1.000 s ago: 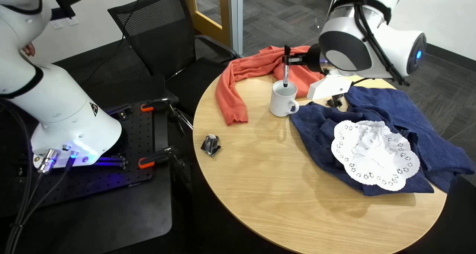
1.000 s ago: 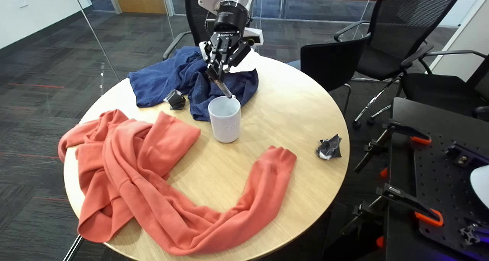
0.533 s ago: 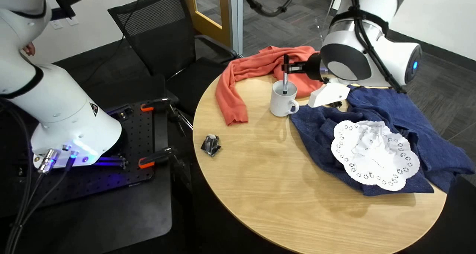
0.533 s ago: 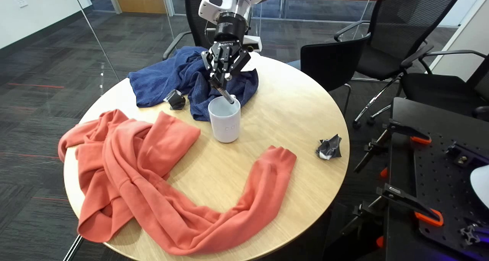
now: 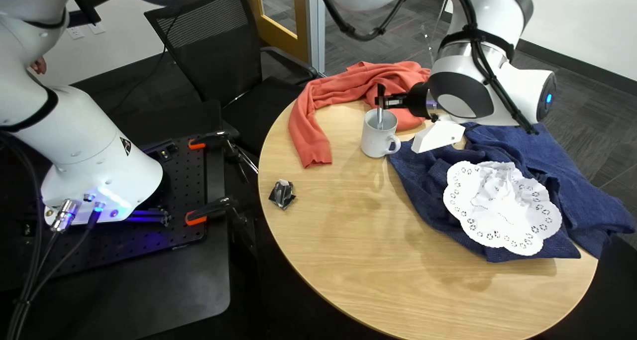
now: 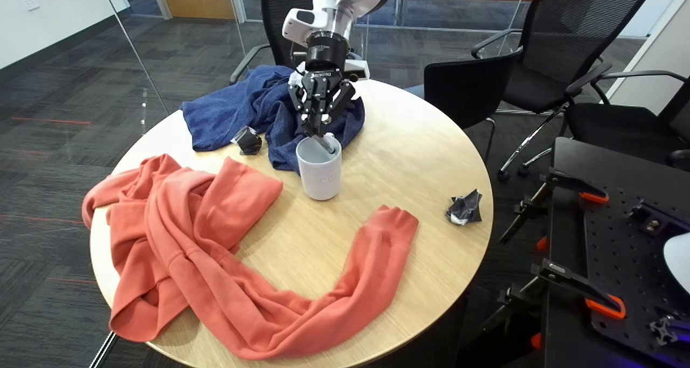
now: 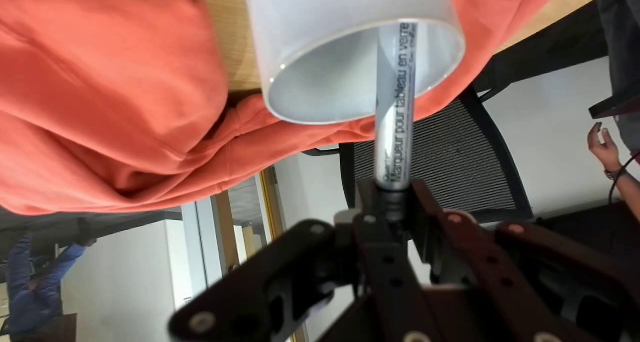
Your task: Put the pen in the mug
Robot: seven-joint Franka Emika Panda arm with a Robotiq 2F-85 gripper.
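In my gripper (image 7: pixel 394 196) I pinch the pen (image 7: pixel 396 111) by its black upper end, its long axis slanting down, far end inside the mug (image 7: pixel 337 66).

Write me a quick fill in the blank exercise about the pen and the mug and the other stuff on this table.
1. The pincer holds the pen, whose lower end is ____ the mug.
2. In the wrist view, the print on the pen reads "Marqueur pour tableau en ____".
3. The lacy white doily lies on a cloth that is dark ____.
4. The visible edge of the wooden table is one smooth curve; the top looks ____.

Missing words: inside; verre; blue; round.
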